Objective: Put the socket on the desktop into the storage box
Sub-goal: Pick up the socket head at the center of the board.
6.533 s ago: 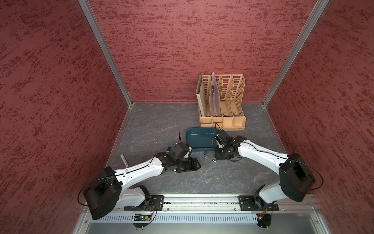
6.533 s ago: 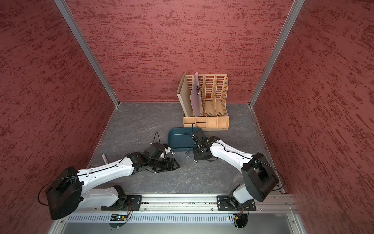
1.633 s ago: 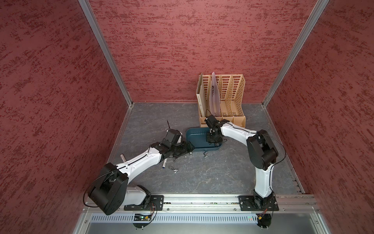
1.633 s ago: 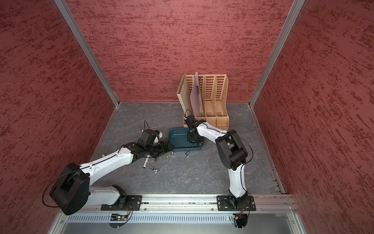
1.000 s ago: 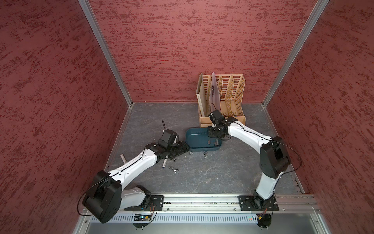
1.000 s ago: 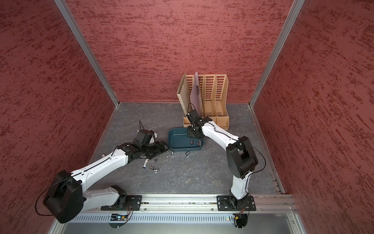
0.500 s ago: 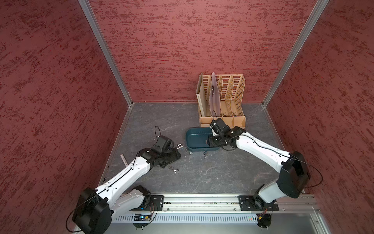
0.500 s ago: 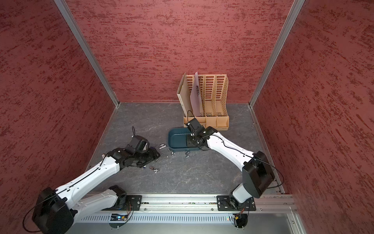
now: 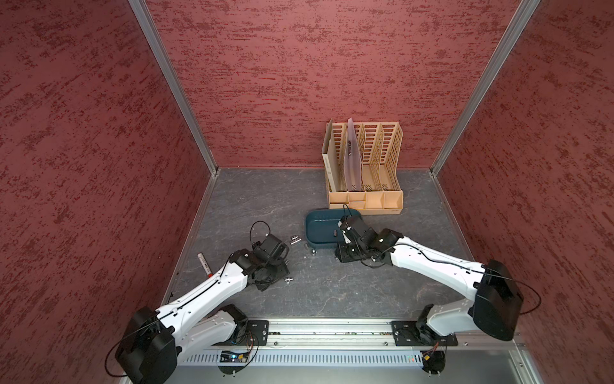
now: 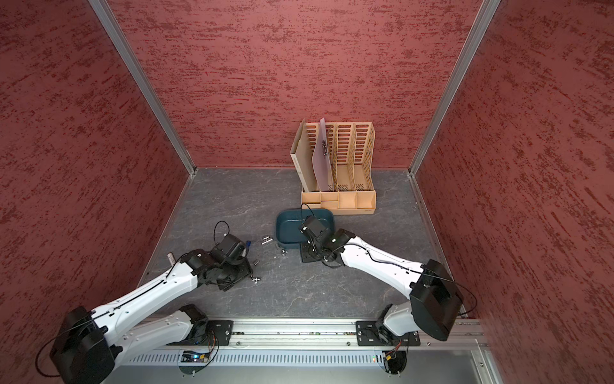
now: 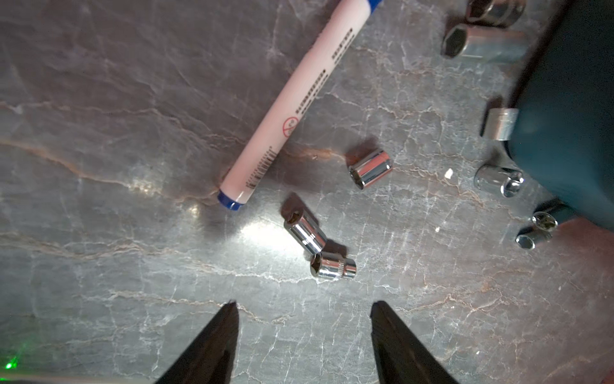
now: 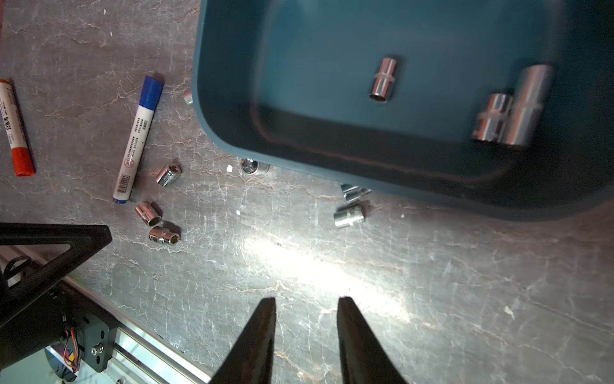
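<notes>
Though hemmed by red walls (image 9: 299,83), grey marbled desktop (image 9: 332,292). Loose sockets (image 11: 370,168) beside blue marker (image 11: 292,109), three more inside storage box (image 12: 229,99). Tan file rack (image 9: 365,186) behind. Left gripper (image 11: 304,303) parted wide, right gripper (image 12: 306,299) slightly, both empty.

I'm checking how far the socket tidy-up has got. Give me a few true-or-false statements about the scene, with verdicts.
1. Three sockets lie in the box. True.
2. The right gripper holds a socket. False: its jaws stand apart, empty.
3. The blue marker lies in the box. False: it lies on the table, beside the box.
4. Loose sockets lie on the table. True.
5. The left gripper is shut. False: it is open.
</notes>
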Robot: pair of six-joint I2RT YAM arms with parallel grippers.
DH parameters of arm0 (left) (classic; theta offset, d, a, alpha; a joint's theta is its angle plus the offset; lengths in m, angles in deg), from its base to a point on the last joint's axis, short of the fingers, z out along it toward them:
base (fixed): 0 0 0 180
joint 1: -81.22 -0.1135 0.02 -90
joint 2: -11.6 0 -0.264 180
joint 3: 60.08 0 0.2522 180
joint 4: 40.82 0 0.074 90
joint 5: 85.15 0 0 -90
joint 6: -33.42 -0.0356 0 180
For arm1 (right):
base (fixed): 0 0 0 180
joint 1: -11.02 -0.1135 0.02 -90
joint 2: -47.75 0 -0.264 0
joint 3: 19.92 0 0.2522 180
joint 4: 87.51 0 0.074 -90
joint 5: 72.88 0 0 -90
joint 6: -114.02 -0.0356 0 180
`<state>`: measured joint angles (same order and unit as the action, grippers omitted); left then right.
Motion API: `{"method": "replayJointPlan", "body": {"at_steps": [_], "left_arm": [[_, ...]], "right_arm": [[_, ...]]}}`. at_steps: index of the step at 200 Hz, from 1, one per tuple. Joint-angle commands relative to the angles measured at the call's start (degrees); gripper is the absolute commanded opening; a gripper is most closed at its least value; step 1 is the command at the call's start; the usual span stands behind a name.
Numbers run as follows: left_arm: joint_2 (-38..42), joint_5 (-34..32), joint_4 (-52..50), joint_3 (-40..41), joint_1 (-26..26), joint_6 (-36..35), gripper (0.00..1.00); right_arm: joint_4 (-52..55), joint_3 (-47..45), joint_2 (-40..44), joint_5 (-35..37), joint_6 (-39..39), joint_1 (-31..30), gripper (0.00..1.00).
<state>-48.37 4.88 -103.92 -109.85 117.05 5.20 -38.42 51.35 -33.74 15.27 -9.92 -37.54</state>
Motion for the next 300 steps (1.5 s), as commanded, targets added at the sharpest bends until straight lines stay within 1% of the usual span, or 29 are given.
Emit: {"method": "replayJointPlan", "body": {"at_steps": [1, 27, 50, 106, 145, 164, 212, 253, 274, 300], "left_arm": [[-2.0, -1.8, 1.0, 0.4, 0.5, 3.0, 0.62], [-4.5, -2.5, 2.4, 0.2, 0.6, 4.2, 0.56], [-6.9, -2.6, 4.5, 0.1, 0.5, 4.7, 0.55], [-12.8, -3.1, 7.0, -1.4, -0.6, 4.5, 0.49], [-14.3, -3.7, 8.1, -1.5, -1.8, 3.5, 0.47], [-15.3, -3.6, 8.5, -1.6, -2.0, 3.1, 0.41], [-16.5, -2.0, 10.6, -0.3, -2.0, 3.4, 0.40], [-16.9, -1.8, 10.8, 0.2, -2.0, 3.3, 0.23], [-16.7, -1.9, 10.8, 0.5, -2.1, 3.4, 0.20], [-16.3, -1.8, 10.5, 0.5, -2.4, 3.3, 0.13]], "right_arm": [[-2.8, -1.1, 1.5, 0.7, -2.1, -0.7, 0.36], [-2.9, -1.9, 2.3, 1.2, -2.6, -0.9, 0.36], [-3.1, -2.3, 2.5, 1.3, -3.0, -1.0, 0.36], [-2.8, -3.2, 3.2, 1.8, -3.4, -1.0, 0.36], [-3.0, -3.2, 3.0, 1.8, -3.7, -1.0, 0.36], [-2.7, -3.0, 2.9, 2.0, -3.7, -1.0, 0.36], [-1.9, -2.4, 2.6, 2.9, -3.7, -1.0, 0.36], [-1.8, -2.1, 2.3, 3.1, -3.8, -1.0, 0.36], [-1.5, -2.0, 2.6, 3.3, -3.7, -1.0, 0.36], [-1.2, -1.9, 2.8, 3.6, -3.7, -1.0, 0.36]]}}
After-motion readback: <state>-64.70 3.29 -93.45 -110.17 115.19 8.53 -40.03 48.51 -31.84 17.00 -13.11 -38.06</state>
